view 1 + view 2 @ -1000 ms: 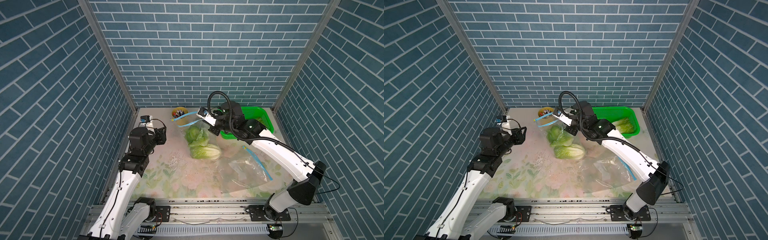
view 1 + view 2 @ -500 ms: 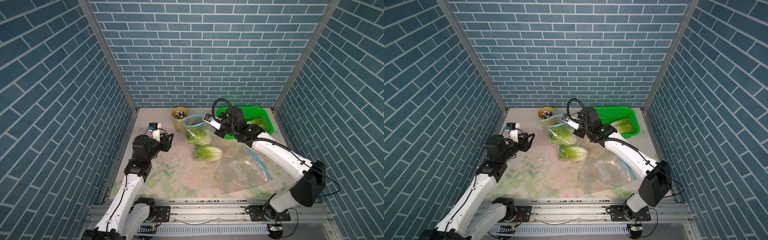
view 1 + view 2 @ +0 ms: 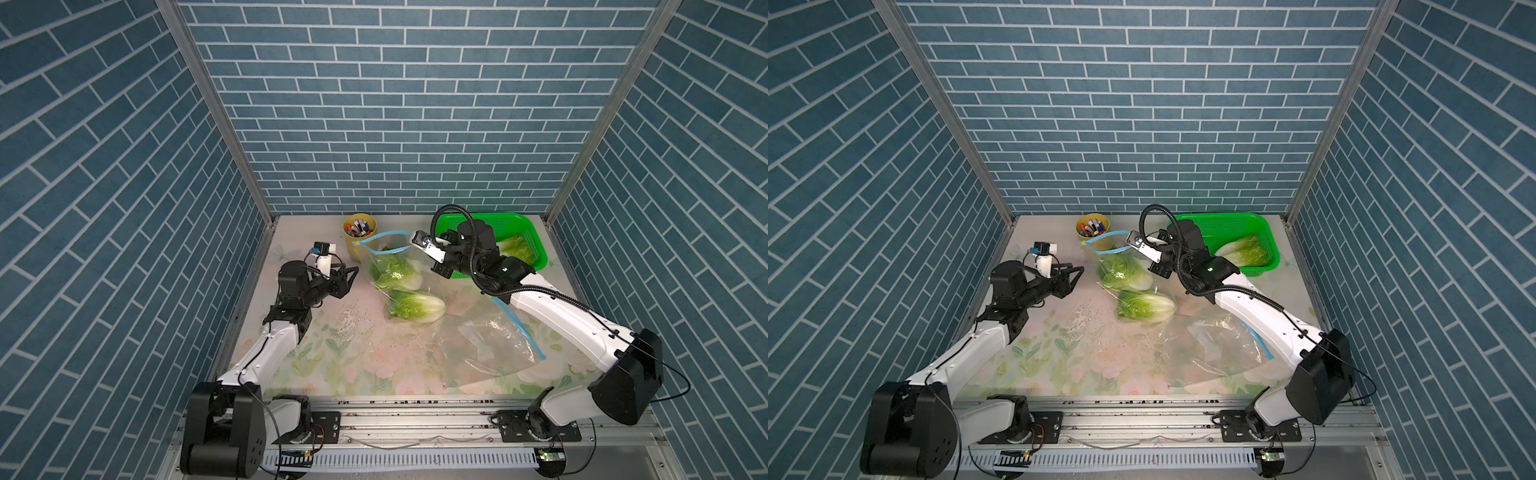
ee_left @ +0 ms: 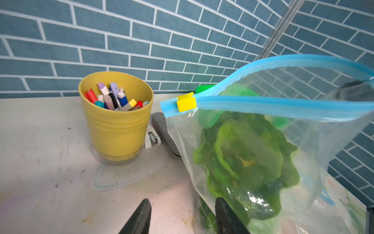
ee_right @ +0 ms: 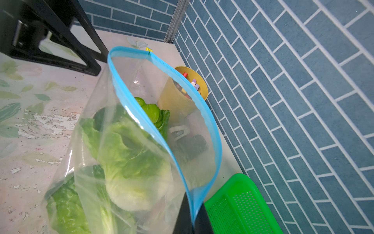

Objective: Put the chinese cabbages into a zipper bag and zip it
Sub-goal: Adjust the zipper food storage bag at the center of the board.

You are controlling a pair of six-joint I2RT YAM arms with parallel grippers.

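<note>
My right gripper (image 5: 193, 218) is shut on one end of the blue zip strip of a clear zipper bag (image 3: 395, 257) and holds its mouth open above the table. A yellow slider (image 4: 186, 103) sits at the far end of the zip. One of the chinese cabbages (image 3: 395, 272) stands inside the bag; another (image 3: 415, 305) lies lower, under the bag's film. A third (image 3: 515, 249) rests in the green basket (image 3: 536, 241). My left gripper (image 3: 352, 271) is open and empty beside the bag's left side, both fingers a little short of the film.
A yellow cup of markers (image 3: 360, 230) stands just behind the bag, with a small grey item (image 4: 162, 131) beside it. A second clear bag with a blue strip (image 3: 519, 328) lies flat at the right front. Walls close in on three sides.
My left gripper has moved right, towards the bag's side. My right gripper has shifted a little right and lower with the bag's zip end still in it.
</note>
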